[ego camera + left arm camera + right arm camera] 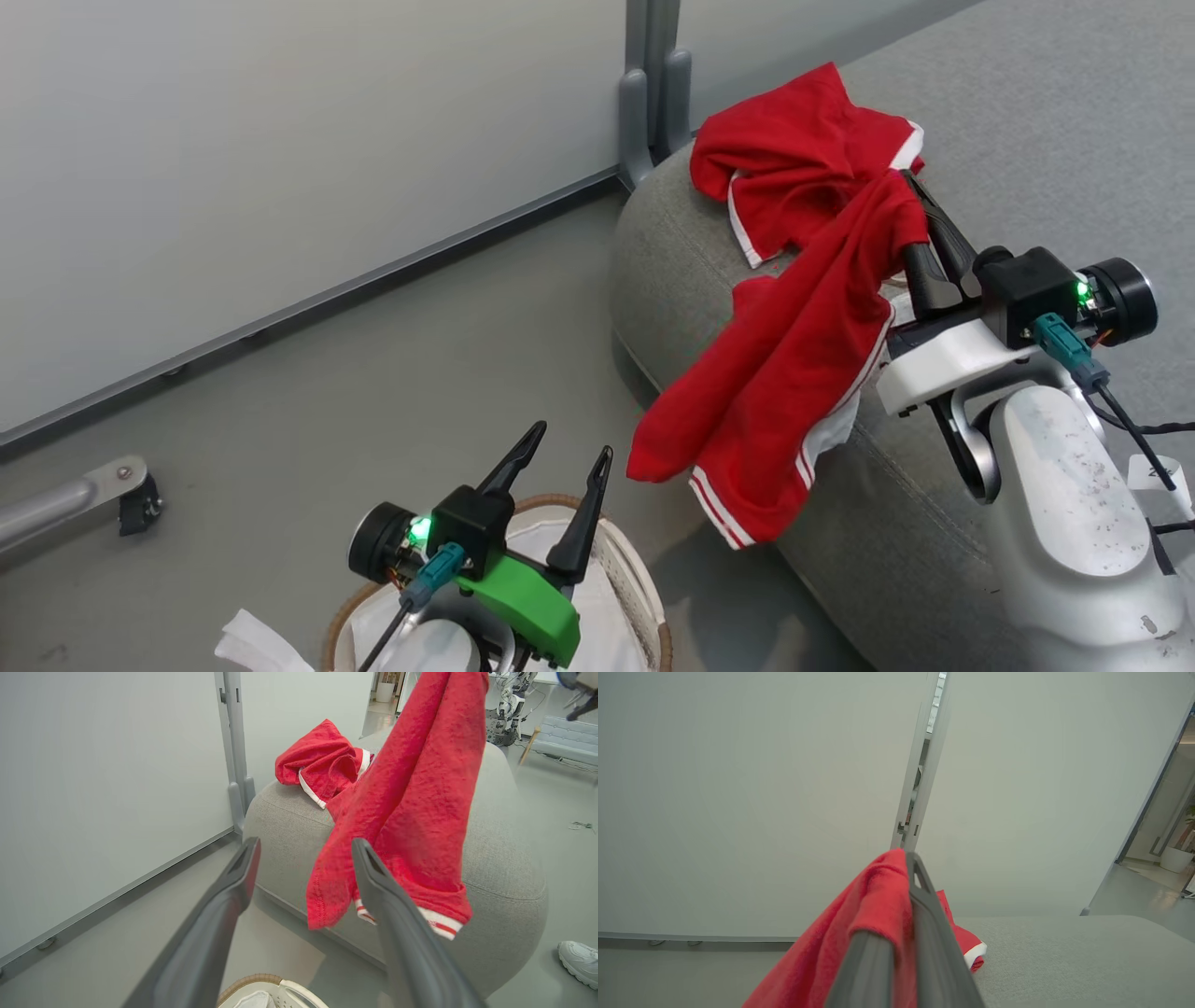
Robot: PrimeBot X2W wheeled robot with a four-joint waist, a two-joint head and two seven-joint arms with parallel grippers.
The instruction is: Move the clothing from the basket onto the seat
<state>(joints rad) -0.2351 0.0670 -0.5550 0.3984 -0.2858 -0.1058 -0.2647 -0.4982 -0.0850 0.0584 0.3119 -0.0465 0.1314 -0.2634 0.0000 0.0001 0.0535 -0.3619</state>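
Head view, nearest first: one basket (635, 579) sits at the bottom edge, oval, white with a brown woven rim, and its white cloth liner (254, 642) spills over one side. No red cloth shows in the part of the basket that is visible. Directly above it hovers the left gripper (574, 439), its two dark fingers spread apart and holding nothing.

Beyond the basket, across a strip of grey floor (373, 373), stands one large grey seat (1027, 140) with a rounded corner. There are two red garments. The first red garment (794, 355) is clamped in the right gripper (920, 215), whose two fingers are closed together on its upper end. It hangs long and loose over the seat's near corner, its white-striped hem dangling lowest. I cannot tell whether it touches the upholstery.

Farther back, the second red garment (794, 159), edged in white trim, lies crumpled on top of the seat near its far corner, just beside the upper end of the first.

Behind everything is a pale wall panel (280, 140) with one grey upright post (653, 84).

In the left wrist view, one white shoe (579, 956) rests on the floor to the right of the seat.
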